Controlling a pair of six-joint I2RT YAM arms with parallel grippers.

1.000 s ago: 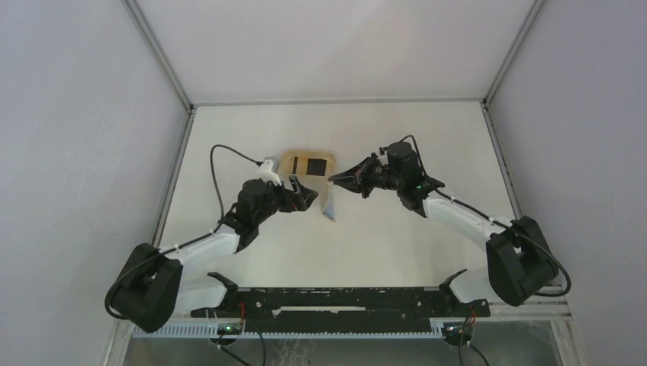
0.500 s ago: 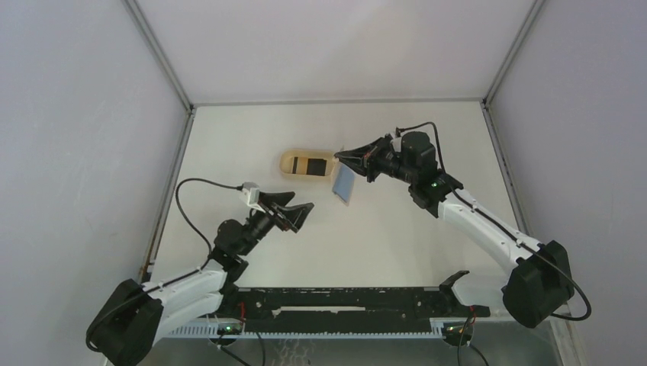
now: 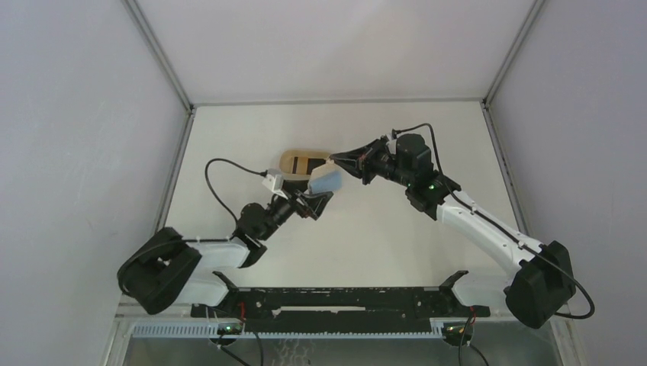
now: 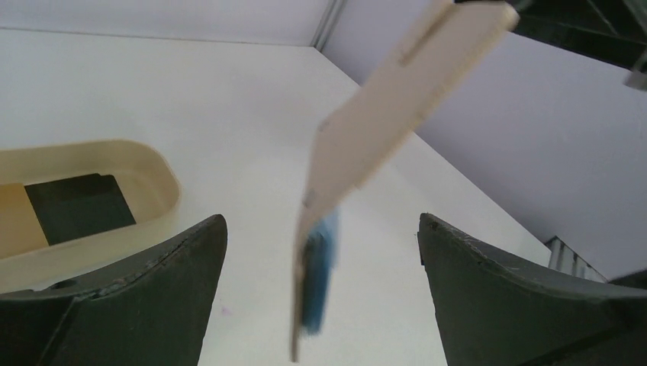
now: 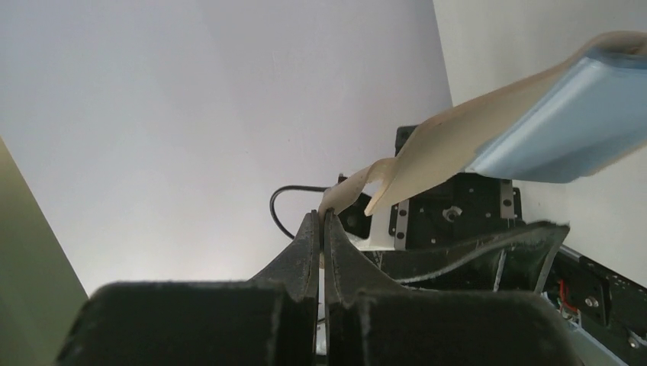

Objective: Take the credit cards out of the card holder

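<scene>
The tan-beige card holder (image 3: 326, 182) hangs open in the air just right of the tray, its blue inside (image 5: 564, 130) showing. My right gripper (image 3: 334, 158) is shut on the holder's thin tab (image 5: 343, 194) and holds it from above. My left gripper (image 3: 318, 203) is open right below it. In the left wrist view the card holder (image 4: 397, 99) dangles between my left fingers (image 4: 191, 267) without touching them. One dark card (image 3: 303, 165) lies in the tray. No credit cards show in the holder itself.
The oval light-wood tray (image 3: 286, 162) sits on the white table (image 3: 397, 236) at the middle back, close to both grippers; its rim (image 4: 156, 164) shows left of my left fingers. Grey walls enclose the table on three sides.
My left arm pulled back toward its base, then swung in again under the holder. My right gripper carried the holder up and toward the tray, and the holder now hangs tilted.
</scene>
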